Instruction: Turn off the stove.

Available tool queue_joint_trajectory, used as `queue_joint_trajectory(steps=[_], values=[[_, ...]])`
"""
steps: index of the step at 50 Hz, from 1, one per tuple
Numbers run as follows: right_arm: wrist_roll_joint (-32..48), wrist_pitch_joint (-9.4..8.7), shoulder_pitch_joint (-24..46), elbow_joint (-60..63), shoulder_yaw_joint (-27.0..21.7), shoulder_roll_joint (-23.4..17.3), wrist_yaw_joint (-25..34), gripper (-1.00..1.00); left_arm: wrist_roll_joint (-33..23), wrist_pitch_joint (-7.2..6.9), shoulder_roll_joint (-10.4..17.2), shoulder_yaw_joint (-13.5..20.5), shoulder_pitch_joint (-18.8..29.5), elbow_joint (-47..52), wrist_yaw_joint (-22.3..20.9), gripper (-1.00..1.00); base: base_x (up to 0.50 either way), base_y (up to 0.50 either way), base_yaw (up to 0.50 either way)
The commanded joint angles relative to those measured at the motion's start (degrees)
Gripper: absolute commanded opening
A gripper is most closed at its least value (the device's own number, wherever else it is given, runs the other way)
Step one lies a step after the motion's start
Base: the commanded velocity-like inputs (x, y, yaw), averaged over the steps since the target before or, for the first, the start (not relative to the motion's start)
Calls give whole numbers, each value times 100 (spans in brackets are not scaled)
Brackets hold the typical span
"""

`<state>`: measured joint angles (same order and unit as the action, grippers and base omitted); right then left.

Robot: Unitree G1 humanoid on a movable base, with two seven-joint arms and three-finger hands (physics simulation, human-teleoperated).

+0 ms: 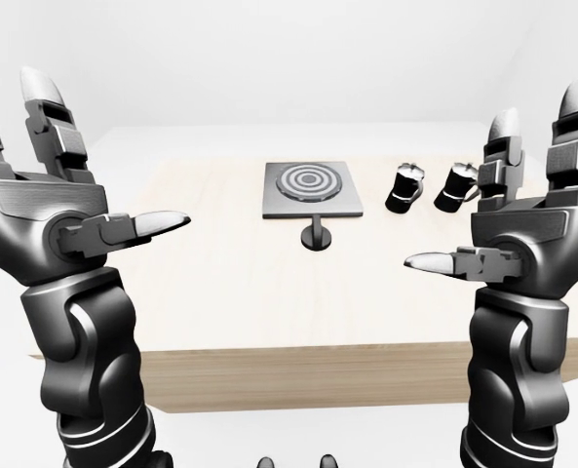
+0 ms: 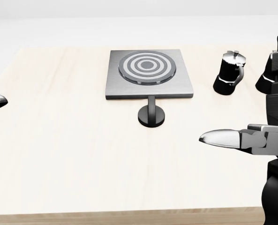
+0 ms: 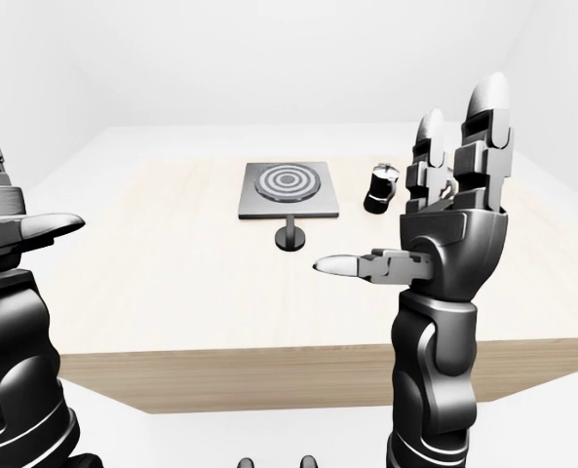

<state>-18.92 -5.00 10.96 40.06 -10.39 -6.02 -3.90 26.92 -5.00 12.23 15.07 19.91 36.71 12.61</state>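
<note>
On desk [image 2: 59, 154]: stove [image 2: 149, 75], rigid knob [image 2: 151, 115] just below. Judged firm; pinch its raised bar, twist. Left hand [image 1: 50, 219], right hand [image 1: 532, 234] raised, fingers apart, empty.

Second moka pot [image 2: 265, 80] in head view mostly hidden behind right hand [image 2: 270, 136].

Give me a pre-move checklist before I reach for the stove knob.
1. Knob in view, just below the stove in the head view: ok.
2. Nothing lies between the hands and the knob: ok.
3. Left hand open, holding nothing: ok.
4. Right hand open, holding nothing: ok.
5. Hands close to the knob: not ok, both raised well short of it.
6. Moka pots stand apart to the stove's right: ok.
7. Burner on or off: cannot tell.
</note>
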Motion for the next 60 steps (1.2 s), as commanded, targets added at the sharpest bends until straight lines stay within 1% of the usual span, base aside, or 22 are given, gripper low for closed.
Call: queue_joint_trajectory(steps=[1, 7, 10, 32, 55, 58, 60], values=[[38, 0, -28, -2, -29, -18, -30, 100, 5, 0, 4, 7, -24, 0, -13, 100, 0, 0, 0], [-30, 0, -35, 4, -81, -6, -82, 100, 21, 0, 9, 15, -20, 28, -5, 100, 0, 0, 0], [-85, 0, -55, 76, -74, -7, -18, 100, 31, 0, 11, 28, -31, 43, -6, 100, 0, 0, 0], [-115, 0, -56, 51, -22, -1, 8, 100, 25, 0, 49, 70, -30, -51, -24, 100, 50, 0, 0], [28, 0, -148, -68, 110, 95, 66, 100, -8, 0, 84, 112, -40, -191, -59, 100, 50, 0, 0], [253, 0, -192, -195, 183, 86, -59, 100, -24, 0, 77, 96, -48, -196, -61, 100, 21, 0, 0], [452, 0, -304, -200, 279, 89, -27, 100, -29, 0, 76, 104, -66, -195, -73, 100, 0, 0, 0]])
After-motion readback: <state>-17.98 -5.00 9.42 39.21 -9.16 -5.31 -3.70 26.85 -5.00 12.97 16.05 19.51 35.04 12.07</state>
